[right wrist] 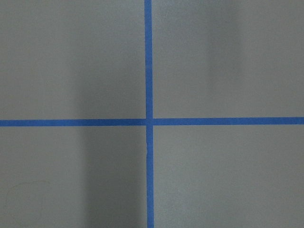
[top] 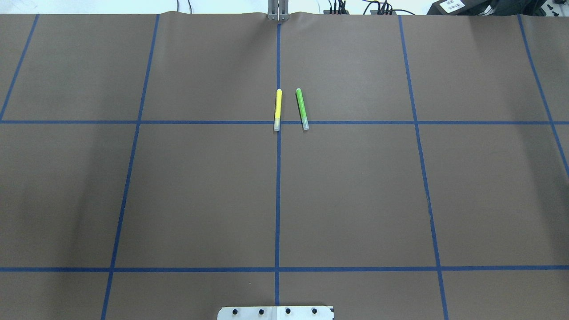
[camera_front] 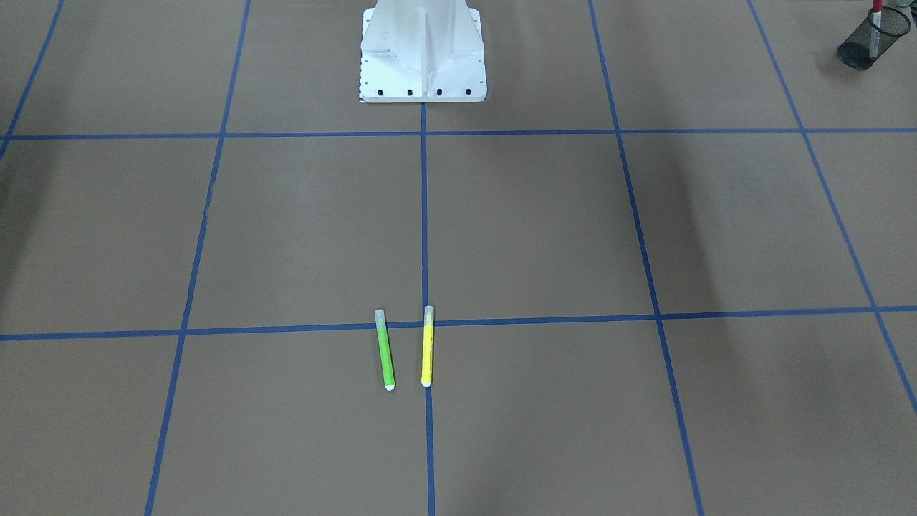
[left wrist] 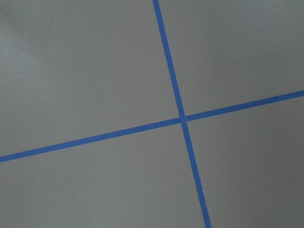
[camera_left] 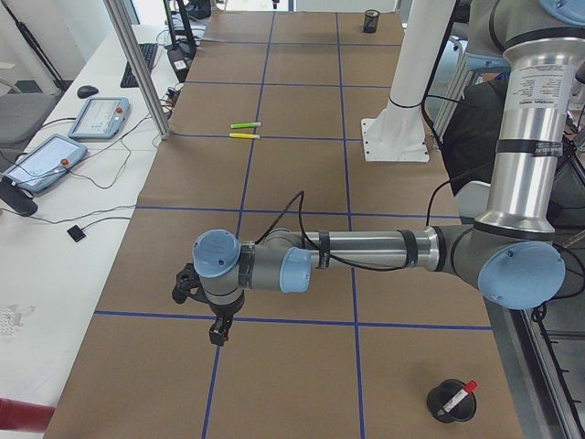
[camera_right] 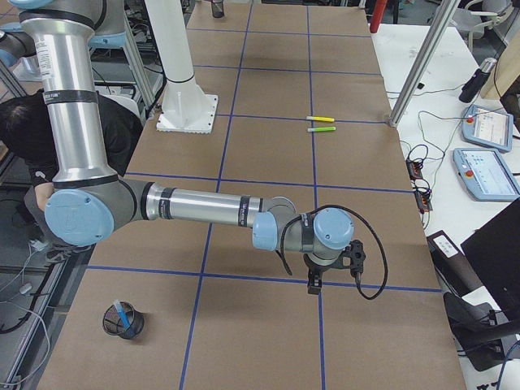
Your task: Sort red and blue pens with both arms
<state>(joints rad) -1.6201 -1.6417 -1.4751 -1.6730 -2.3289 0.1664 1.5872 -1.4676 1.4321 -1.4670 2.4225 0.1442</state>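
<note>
The red pen (camera_front: 875, 21) stands in a black mesh cup (camera_front: 885, 36) at the table's end on my left, and the red pen (camera_left: 460, 394) shows again in the exterior left view. The blue pen (camera_right: 119, 312) stands in another black mesh cup (camera_right: 123, 322) at my right end. My left gripper (camera_left: 218, 334) hangs over a blue tape crossing, far from the cup. My right gripper (camera_right: 314, 283) hangs over a tape crossing too. Both grippers show only in the side views, so I cannot tell whether they are open or shut. Both wrist views hold only bare mat and tape lines.
A green marker (top: 302, 109) and a yellow marker (top: 278, 110) lie side by side near the table's far middle. The white pedestal (camera_front: 423, 54) stands at the robot's edge. A person in dark clothes (camera_right: 24, 122) crouches behind it. Tablets (camera_left: 55, 155) and cables lie on the side table.
</note>
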